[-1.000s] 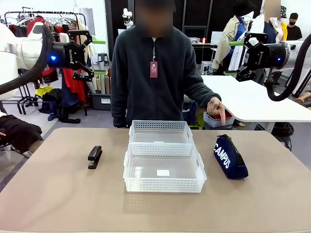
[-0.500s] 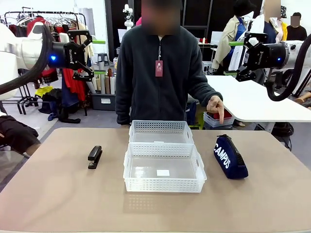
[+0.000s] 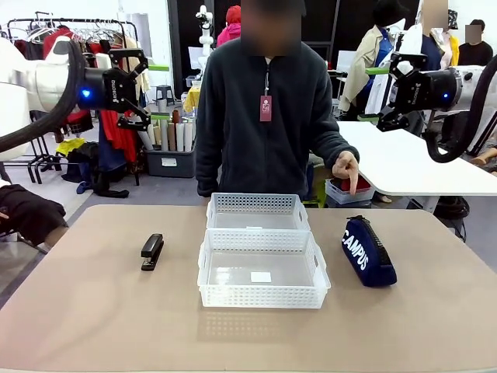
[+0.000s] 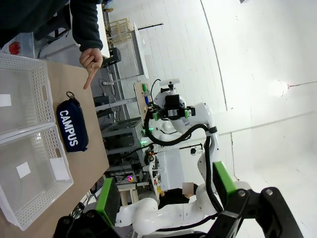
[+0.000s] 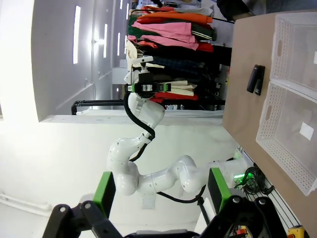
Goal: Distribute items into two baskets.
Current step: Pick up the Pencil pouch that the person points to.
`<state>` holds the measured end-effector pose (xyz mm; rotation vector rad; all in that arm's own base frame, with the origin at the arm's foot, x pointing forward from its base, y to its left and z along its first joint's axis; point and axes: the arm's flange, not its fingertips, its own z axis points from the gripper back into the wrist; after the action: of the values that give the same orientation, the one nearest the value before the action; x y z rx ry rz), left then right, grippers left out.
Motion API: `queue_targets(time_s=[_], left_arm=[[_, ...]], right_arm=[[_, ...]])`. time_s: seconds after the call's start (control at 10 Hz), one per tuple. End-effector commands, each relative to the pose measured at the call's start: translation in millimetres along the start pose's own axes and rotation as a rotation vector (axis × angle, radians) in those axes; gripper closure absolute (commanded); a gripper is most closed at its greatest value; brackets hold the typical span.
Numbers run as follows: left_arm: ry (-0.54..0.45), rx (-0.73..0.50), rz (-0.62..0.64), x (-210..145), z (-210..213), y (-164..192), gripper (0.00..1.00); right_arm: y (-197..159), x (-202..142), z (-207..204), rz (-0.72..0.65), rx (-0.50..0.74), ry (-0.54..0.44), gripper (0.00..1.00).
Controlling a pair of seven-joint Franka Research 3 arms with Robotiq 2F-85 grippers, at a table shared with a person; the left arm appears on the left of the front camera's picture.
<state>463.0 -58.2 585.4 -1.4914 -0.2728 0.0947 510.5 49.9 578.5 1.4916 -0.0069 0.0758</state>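
Front, grippers: left gripper and right gripper hang high beyond the tabletop's far corners, jaws apart, empty.
Front, items: stapler toward the left edge; pouch toward the right edge; near basket, with a label, touches far basket mid-table.
Front, person: hand points down past the far edge, above the pouch.
Left wrist: own fingers spread; pouch and pointing hand beside both baskets.
Right wrist: own fingers spread; here the stapler beside the baskets.
Change: person has stepped toward picture right; items, grippers unmoved.
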Motion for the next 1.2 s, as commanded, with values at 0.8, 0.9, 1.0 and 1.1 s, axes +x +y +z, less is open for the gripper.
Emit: queue_targets(time_s=[0.8,0.9,1.0,1.1], left_arm=[[0.002,-0.004,0.004,-0.4,0.6,-1.4,0.00],[0.002,-0.004,0.004,-0.4,0.6,-1.4,0.00],[0.002,-0.004,0.004,-0.4,0.6,-1.4,0.00],[0.002,-0.004,0.004,-0.4,0.6,-1.4,0.00]], right_arm=[[6.4,13.6,-29.3,0.053,-1.172,-0.221,0.00],[-0.1,15.8,-22.2,0.066,-1.256,-0.231,0.00],[-13.4,8.1,-30.5,0.054,-1.287,-0.239,0.00],[-13.0,10.0,-20.0,0.044,-1.332,-0.217,0.00]])
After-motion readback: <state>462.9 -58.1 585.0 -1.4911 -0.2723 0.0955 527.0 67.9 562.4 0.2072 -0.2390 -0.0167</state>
